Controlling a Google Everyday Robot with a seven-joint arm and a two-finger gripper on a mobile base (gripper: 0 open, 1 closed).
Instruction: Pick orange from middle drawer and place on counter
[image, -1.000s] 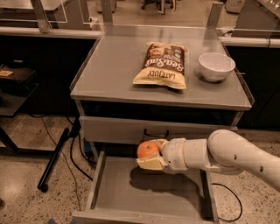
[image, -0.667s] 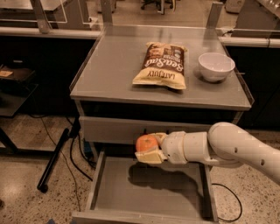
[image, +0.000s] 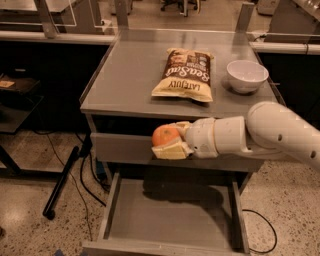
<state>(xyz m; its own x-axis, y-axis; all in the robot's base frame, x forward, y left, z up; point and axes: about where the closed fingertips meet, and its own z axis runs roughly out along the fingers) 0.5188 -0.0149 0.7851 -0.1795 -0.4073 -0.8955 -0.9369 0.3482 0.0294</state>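
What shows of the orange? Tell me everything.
The orange is small, round and matte-skinned, with a darker spot on top. It sits in the gripper, one pale finger under it and another beside it; nothing else touches it. It hangs above the open drawer, in front of the upper drawer front, just below the counter.

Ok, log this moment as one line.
end effector: shut on orange | position: above open middle drawer, below counter edge | place: not yet done
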